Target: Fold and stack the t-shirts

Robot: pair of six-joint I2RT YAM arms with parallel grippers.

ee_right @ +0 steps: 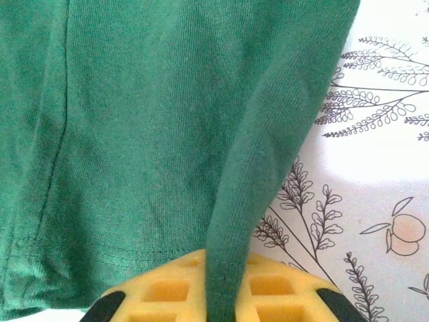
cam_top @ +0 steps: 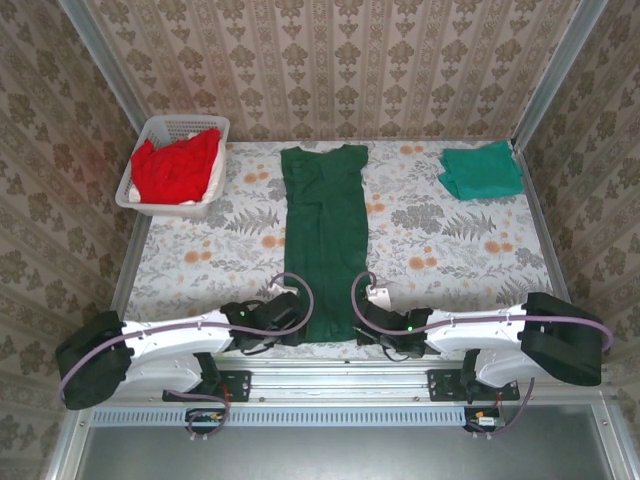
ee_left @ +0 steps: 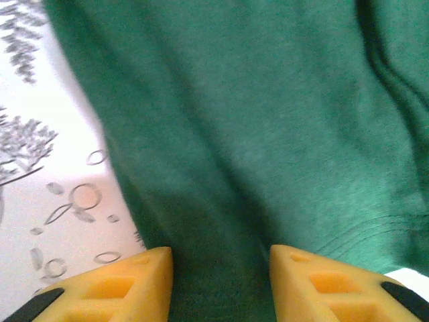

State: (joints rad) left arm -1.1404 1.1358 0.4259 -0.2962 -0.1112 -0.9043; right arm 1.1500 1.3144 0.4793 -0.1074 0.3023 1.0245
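Observation:
A dark forest-green t-shirt [cam_top: 322,240] lies as a long narrow strip down the middle of the table, collar at the far end. My left gripper [cam_top: 287,322] is at its near left corner. Its yellow fingers [ee_left: 134,285] stand apart over the cloth [ee_left: 268,134], with green fabric lying between them, so my left gripper [ee_left: 221,282] is open. At the near right corner my right gripper [cam_top: 366,318] is part open, and between its jaws [ee_right: 224,295] is a raised fold of the shirt's edge [ee_right: 268,168]. A folded teal-green t-shirt [cam_top: 481,170] sits at the far right. Red t-shirts [cam_top: 176,165] fill the basket.
The white slotted basket [cam_top: 168,208] stands at the far left corner. A floral tablecloth [cam_top: 450,240] covers the table, bare on both sides of the green strip. Metal rails and patterned walls close in the table's sides and back.

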